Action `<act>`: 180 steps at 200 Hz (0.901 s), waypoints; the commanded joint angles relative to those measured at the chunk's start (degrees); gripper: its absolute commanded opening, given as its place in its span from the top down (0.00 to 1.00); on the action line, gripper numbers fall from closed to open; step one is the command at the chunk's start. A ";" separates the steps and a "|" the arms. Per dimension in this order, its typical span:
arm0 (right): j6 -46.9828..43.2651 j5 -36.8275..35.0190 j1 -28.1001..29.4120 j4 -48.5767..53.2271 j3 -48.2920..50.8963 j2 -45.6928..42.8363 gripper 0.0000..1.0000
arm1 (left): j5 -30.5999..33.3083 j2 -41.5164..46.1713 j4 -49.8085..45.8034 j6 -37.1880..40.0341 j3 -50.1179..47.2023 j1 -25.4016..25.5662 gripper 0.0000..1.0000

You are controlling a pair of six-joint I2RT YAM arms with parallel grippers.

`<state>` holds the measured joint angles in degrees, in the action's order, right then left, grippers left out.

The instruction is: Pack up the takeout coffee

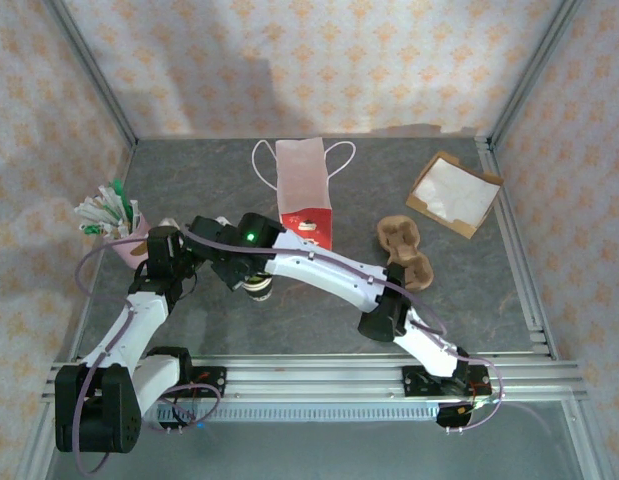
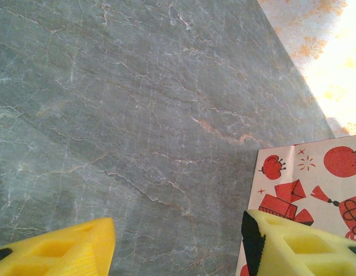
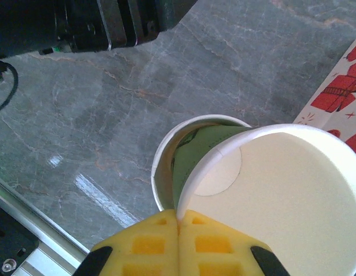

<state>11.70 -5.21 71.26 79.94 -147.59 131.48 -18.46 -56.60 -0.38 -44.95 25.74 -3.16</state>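
The right fingers are pressed fully together on the near rim of an open-topped paper cup, pinching its wall between them. That cup is cream inside with a green-olive wall. It is tipped over, and its lower part sits inside a second cup of the same kind, whose rim shows just behind it and to the left. Both are over the grey table, near the middle front, just left of the printed end of the bag. From above, the right arm reaches across from its base to that spot and covers most of the cups. Whether the second cup rests on the table I cannot tell

The left fingers stand partly apart with nothing between them and bare table beneath. A corner of the bag, with its red print, lies under the right-hand one. From above, the left arm's wrist sits close beside the right one, just left of the cups

The bag lies flat, with its white handles toward the back wall. To its right is a brown cardboard carrier, and farther back an open box with white paper in it. At the left edge a pink holder holds white and green sticks
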 commanded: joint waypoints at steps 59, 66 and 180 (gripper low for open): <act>-0.05 -2.48 0.64 3.40 0.18 -9.90 1.00 | 2.37 7.17 -0.55 1.99 -0.43 -0.71 0.37; 0.14 -2.49 0.72 2.69 2.07 -11.34 1.00 | 2.37 7.44 -0.53 2.04 -0.51 -0.71 0.37; 10.62 -1.41 0.72 -13.93 51.24 -40.67 1.00 | 6.70 8.06 -0.71 6.80 1.54 7.19 0.21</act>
<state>17.65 -5.32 71.59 70.11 -103.48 96.03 -15.66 -49.47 -0.40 -41.52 25.74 1.04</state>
